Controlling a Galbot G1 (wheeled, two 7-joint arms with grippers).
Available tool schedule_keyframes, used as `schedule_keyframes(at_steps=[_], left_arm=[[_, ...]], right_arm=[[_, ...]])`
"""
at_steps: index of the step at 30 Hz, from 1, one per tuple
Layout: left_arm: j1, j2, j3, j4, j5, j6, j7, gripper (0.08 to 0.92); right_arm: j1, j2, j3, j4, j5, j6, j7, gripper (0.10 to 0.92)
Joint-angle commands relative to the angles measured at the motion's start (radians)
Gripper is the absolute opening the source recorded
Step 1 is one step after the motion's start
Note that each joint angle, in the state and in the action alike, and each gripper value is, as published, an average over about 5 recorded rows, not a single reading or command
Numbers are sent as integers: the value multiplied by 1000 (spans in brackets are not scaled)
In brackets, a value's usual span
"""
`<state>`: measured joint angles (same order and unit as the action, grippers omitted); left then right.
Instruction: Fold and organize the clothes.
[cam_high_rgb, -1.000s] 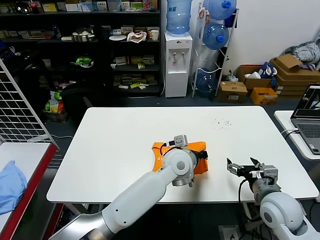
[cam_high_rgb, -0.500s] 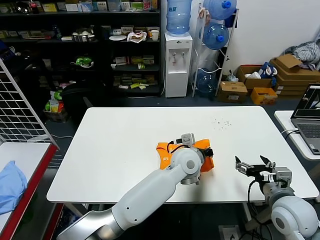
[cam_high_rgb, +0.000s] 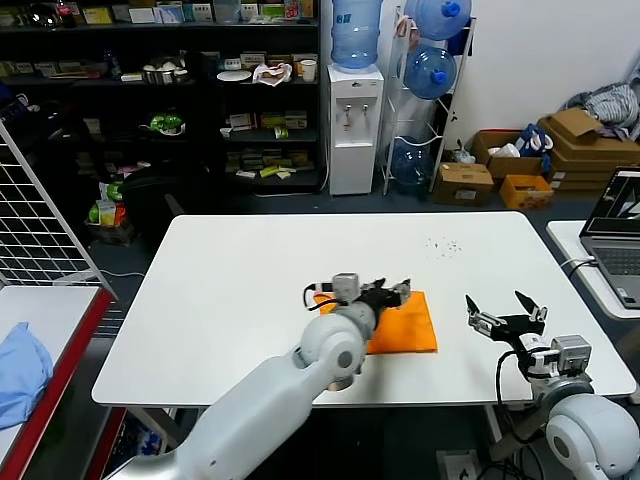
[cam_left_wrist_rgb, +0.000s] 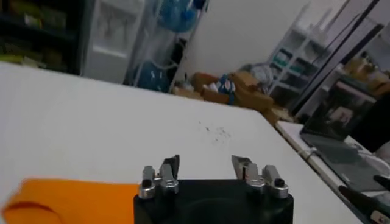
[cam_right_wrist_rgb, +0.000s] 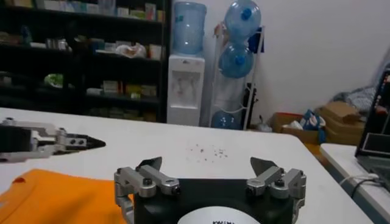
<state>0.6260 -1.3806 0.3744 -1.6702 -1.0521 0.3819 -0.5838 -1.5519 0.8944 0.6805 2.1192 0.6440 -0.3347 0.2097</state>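
Shirt (cam_high_rgb: 400, 325), orange and folded down to a neat flat rectangle, lies on the white counter (cam_high_rgb: 230, 290) toward the near edge and a little right of centre. It looks finished or close to it: the edges are squared and nothing trails out, so I'd judge the folding itself is about done and what remains is tidying or setting it aside.

Left end effector (cam_high_rgb: 388, 294) hovers low over the shirt's far edge, around the middle, fingers spread with nothing between them; the left wrist view shows the gap plainly, with orange cloth (cam_left_wrist_rgb: 67, 198) lying just below and to one side. That pose reads to me as a release or a pat-down rather than a grasp.

Right end effector (cam_high_rgb: 506, 315) hangs just off the shirt's right edge, apart from it, its jaws wide open and empty. From its own camera the orange cloth (cam_right_wrist_rgb: 55, 198) sits near, so it seems parked close enough to help square that side if wanted.

A blue cloth (cam_high_rgb: 20, 370) sits on a side table, well apart.
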Motion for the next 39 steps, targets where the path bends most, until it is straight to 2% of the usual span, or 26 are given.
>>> schedule_keyframes(at_steps=[1,4,7,11,14,24,39], left_arm=[[542,367,-427,-324,734,-432,493,605],[721,361,-617,-331,803,-575,570,691],[879,328,-759,-342,804,-674,606,778],[1030,257,-866,-364,800,-729,637,885],[1096,194,-884,-380,804,-740,648,916],[1181,24,-876,-431,884,-750,671,921],[1227,-62,-884,-393,897,-776,685,921]], right_arm=[[-6,134,-27,-51,-203,232,-177,921],[-20,201,-14,-64,-249,266,-201,921],[-49,256,12,-71,-270,308,-226,921],[-103,293,58,-98,-290,389,-264,921],[-152,307,96,-115,-277,441,-296,921],[-268,388,157,-105,-246,546,-418,921],[-254,522,163,-87,-323,624,-440,921]])
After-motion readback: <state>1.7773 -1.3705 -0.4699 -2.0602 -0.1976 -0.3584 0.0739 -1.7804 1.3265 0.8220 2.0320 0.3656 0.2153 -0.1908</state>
